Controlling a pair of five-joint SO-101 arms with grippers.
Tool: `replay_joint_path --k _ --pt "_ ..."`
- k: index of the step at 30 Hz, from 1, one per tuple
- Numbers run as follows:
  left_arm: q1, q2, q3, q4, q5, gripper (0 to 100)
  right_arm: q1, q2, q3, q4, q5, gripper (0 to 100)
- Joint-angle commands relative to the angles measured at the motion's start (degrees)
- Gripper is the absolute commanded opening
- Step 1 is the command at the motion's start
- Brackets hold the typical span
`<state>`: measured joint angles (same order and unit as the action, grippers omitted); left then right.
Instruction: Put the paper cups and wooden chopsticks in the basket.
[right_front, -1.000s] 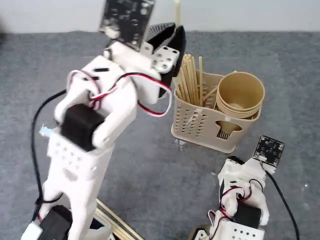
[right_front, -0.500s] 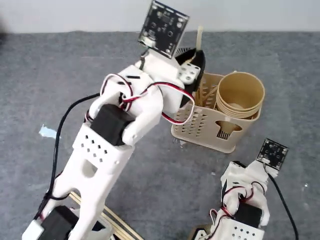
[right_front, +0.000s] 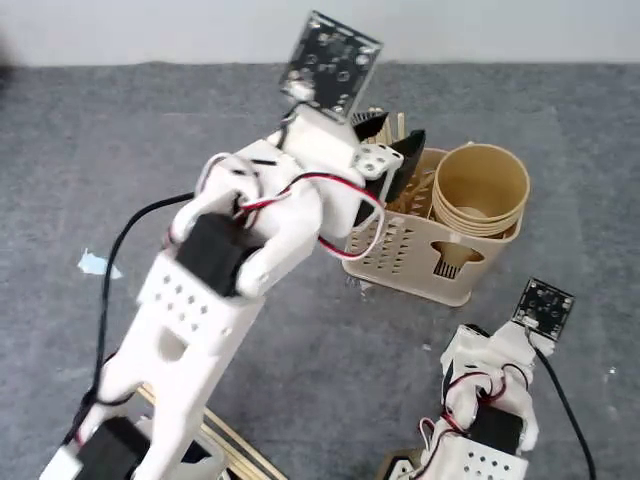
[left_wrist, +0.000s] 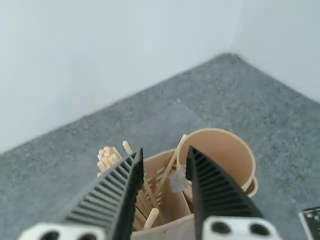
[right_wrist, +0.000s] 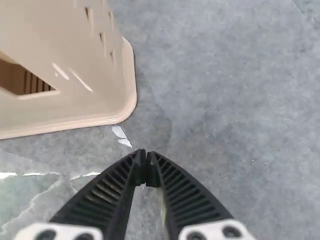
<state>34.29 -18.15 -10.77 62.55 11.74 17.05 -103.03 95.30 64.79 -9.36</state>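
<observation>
The basket (right_front: 398, 258) stands at 3 o'clock from the middle of the grey table (right_front: 110, 130). Its far side lies near the table's 12 o'clock edge, where the white wall (right_front: 480, 28) rises. The stacked paper cups (right_front: 487, 185) sit upright in its 3 o'clock compartment, and a bundle of wooden chopsticks (left_wrist: 106, 156) stands in the 9 o'clock compartment. The left claw (left_wrist: 165, 152) hangs just above that bundle with its two fingers apart, and one leaning chopstick shows in the gap between them, unclamped. Bare table spreads wide from 9 to 11 o'clock, broken by a blue scrap (right_front: 95, 265) near the 9 o'clock edge, and a narrower bare strip runs past the basket toward the 3 o'clock edge. More loose chopsticks (right_front: 235, 447) lie at 7 o'clock, partly under the left arm's base. The right claw (right_wrist: 145, 169) rests low over the table with its tips pressed together and nothing between them, near the basket's rounded corner, with bare table around it. The markings on the wrist circuit board (right_front: 331, 62) are too small to read.
</observation>
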Motion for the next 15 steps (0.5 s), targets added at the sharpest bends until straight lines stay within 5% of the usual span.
replay_joint_path --k 1,8,15 --pt "-0.09 -7.56 -0.31 0.62 0.26 14 0.66 -0.92 -0.09 -0.31 -0.09 0.9" --pt "-3.60 -15.38 -0.31 13.80 -6.15 14 0.66 -0.92 0.00 -0.04 -0.09 0.9" --pt "-15.91 -16.44 -0.22 26.64 -8.35 12 0.66 -0.92 0.00 0.04 -0.09 0.9"
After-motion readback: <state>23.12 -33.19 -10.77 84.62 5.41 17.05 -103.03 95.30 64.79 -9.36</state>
